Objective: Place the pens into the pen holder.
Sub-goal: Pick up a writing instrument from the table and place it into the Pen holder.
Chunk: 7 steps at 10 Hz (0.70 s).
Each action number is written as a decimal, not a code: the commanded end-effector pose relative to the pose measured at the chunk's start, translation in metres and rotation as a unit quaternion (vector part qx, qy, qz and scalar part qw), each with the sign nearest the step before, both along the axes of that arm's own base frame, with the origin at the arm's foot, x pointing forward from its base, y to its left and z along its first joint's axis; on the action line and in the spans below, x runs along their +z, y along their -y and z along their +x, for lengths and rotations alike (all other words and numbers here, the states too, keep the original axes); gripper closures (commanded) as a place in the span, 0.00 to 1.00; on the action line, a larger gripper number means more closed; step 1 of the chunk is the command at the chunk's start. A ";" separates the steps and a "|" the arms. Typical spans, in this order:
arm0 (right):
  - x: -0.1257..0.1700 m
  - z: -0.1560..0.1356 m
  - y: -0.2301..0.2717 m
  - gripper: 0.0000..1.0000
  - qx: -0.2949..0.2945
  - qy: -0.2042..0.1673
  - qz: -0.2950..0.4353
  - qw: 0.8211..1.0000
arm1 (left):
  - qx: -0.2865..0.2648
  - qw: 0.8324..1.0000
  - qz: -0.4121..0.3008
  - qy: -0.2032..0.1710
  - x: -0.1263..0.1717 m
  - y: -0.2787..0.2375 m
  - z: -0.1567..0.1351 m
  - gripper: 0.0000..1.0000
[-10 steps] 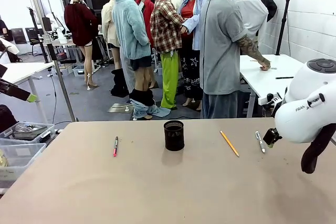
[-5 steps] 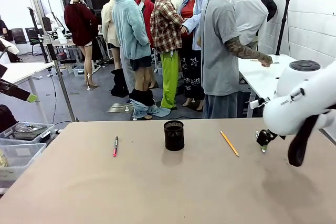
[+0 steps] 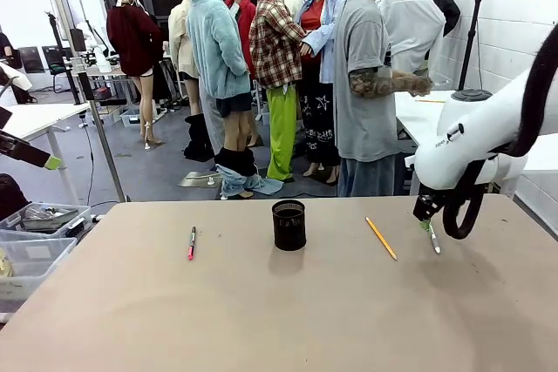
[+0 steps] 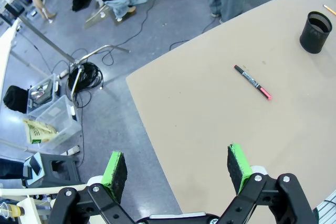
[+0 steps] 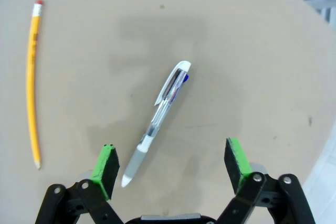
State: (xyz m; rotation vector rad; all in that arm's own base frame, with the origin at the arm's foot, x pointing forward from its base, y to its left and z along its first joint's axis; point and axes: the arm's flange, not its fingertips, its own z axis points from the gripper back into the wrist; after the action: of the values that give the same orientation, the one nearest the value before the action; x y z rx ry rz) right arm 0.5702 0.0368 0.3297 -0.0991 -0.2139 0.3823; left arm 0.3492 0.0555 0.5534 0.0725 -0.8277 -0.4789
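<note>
Right gripper [image 5: 170, 162] hovers wide open, empty, above pale pen [image 5: 157, 115] lying flat on table [image 5: 252, 51]; pencil [image 5: 32, 82] nearby. Left gripper [image 4: 177, 170] open, empty. Pen holder [image 3: 289, 225] upright, 1 dark pen [image 3: 191, 242] beside it.

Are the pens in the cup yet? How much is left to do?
Nothing is done yet: no pen stands in the pen holder. The pink-tipped pen, the yellow pencil and the clear pen lie on the table. The right gripper hangs open over the clear pen, not gripping. The left gripper is open and empty. All three still need putting in.
</note>
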 end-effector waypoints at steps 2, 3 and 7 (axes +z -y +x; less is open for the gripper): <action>-0.018 0.022 -0.010 0.00 -0.025 -0.043 0.007 0.999 | 0.010 1.000 -0.003 0.000 0.001 0.001 0.000 0.00; -0.024 0.025 -0.010 0.00 -0.035 -0.051 0.008 0.998 | 0.010 1.000 -0.003 0.000 0.001 0.001 0.000 0.00; -0.034 0.039 -0.012 0.23 -0.058 -0.080 0.001 0.995 | 0.010 1.000 -0.003 0.000 0.001 0.001 0.000 0.00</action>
State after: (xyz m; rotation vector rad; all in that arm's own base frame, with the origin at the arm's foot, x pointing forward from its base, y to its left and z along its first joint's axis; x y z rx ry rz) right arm 0.6009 0.0461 0.2972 -0.0831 -0.0722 0.2999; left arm 0.3493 0.0555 0.5533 0.0725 -0.8275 -0.4790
